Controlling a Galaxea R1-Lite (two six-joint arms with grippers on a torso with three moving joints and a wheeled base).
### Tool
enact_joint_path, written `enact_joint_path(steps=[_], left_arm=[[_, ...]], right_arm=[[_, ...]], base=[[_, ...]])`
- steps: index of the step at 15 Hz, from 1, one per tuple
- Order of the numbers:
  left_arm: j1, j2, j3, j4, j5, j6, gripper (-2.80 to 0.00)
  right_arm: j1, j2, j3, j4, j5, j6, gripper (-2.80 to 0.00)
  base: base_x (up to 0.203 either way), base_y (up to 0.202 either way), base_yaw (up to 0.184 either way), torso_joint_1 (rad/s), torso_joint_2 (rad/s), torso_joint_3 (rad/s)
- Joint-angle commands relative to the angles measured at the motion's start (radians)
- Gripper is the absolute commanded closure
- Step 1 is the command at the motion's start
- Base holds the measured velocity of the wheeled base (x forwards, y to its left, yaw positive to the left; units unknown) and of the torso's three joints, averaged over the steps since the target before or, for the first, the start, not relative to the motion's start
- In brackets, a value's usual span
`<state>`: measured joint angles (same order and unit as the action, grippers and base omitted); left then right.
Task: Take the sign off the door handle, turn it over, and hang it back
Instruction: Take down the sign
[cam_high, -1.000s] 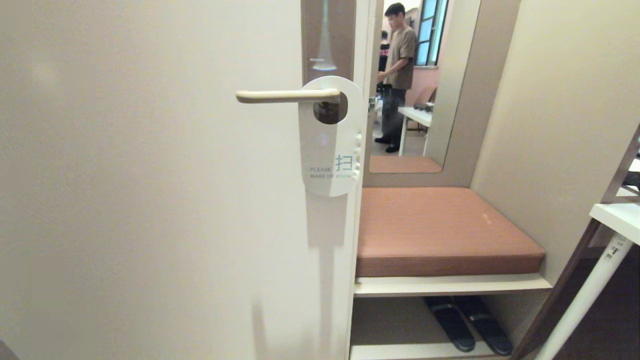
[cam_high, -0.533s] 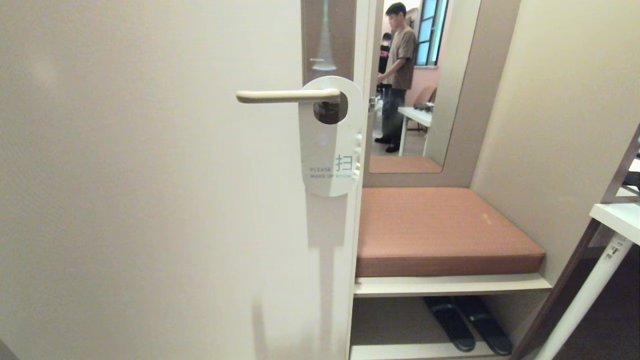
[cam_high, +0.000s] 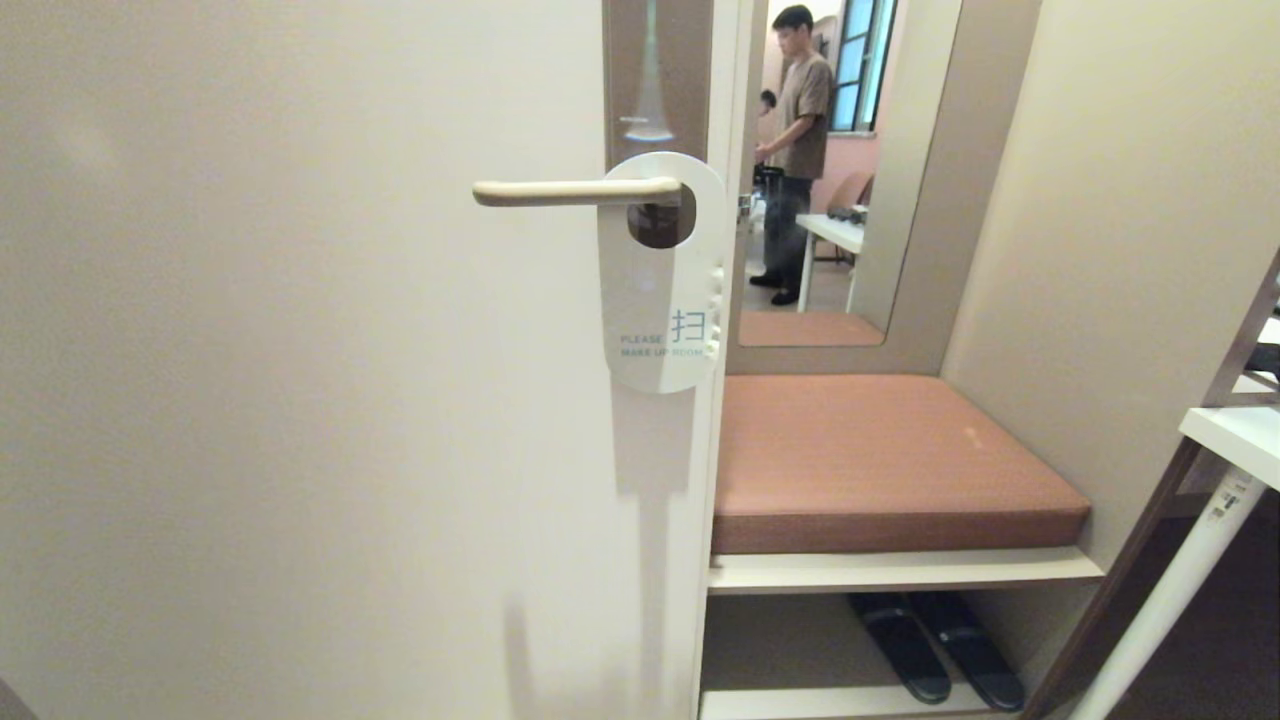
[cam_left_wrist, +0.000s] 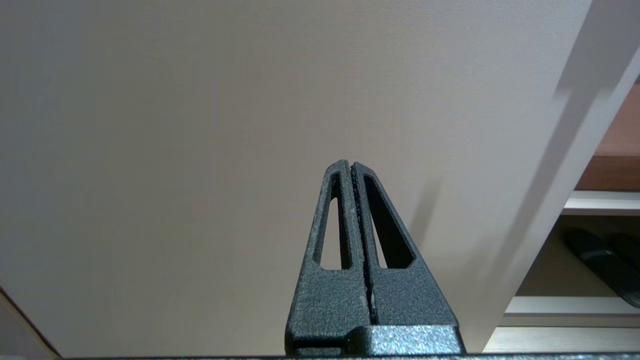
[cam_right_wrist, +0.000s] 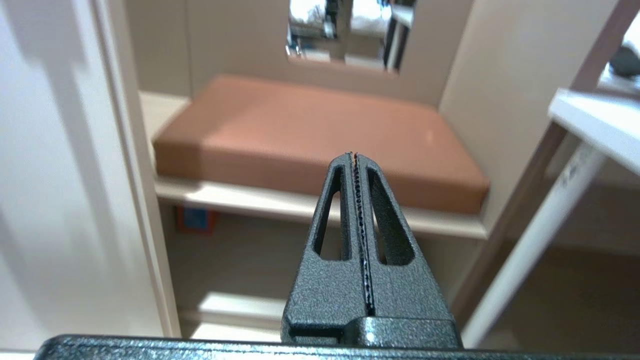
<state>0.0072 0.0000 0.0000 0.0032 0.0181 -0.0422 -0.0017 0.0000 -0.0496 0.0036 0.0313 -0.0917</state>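
Observation:
The sign (cam_high: 660, 300) hangs on the door handle (cam_high: 570, 191), white face out, blue "PLEASE MAKE UP ROOM" near its lower end. The cream lever sticks out to the left from a glossy brown plate (cam_high: 655, 70) at the door's right edge. Neither arm shows in the head view. My left gripper (cam_left_wrist: 350, 165) is shut and empty, pointing at the plain door face low down. My right gripper (cam_right_wrist: 354, 155) is shut and empty too, facing the bench cushion; the sign is not in either wrist view.
The cream door (cam_high: 300, 400) fills the left. Right of it is a bench with a brown cushion (cam_high: 880, 460) and dark slippers (cam_high: 935, 650) beneath. A mirror (cam_high: 840, 150) shows a person standing. A white table (cam_high: 1235, 430) with a slanted leg juts in at the right.
Door, handle and sign have stayed put. Only the person's reflection in the mirror has shifted slightly.

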Motion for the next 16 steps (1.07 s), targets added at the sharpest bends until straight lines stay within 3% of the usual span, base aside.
enact_joint_path(steps=[1,4,9,16], left_arm=[[0.000,0.000,0.000,0.000,0.000,-0.001,0.00],[0.000,0.000,0.000,0.000,0.000,-0.001,0.00],[0.000,0.000,0.000,0.000,0.000,-0.001,0.00],[0.000,0.000,0.000,0.000,0.000,-0.001,0.00]], right_arm=[[0.000,0.000,-0.038,0.004,0.009,-0.002,0.00],[0.000,0.034,-0.145,0.035,0.017,-0.003,0.00],[0.000,0.263,-0.379,0.043,0.004,-0.015,0.00],[0.000,0.593,-0.666,0.042,-0.240,-0.043,0.00]], base=[[0.000,0.000,0.000,0.000,0.00,0.000],[0.000,0.000,0.000,0.000,0.00,0.000],[0.000,0.000,0.000,0.000,0.00,0.000],[0.000,0.000,0.000,0.000,0.00,0.000]])
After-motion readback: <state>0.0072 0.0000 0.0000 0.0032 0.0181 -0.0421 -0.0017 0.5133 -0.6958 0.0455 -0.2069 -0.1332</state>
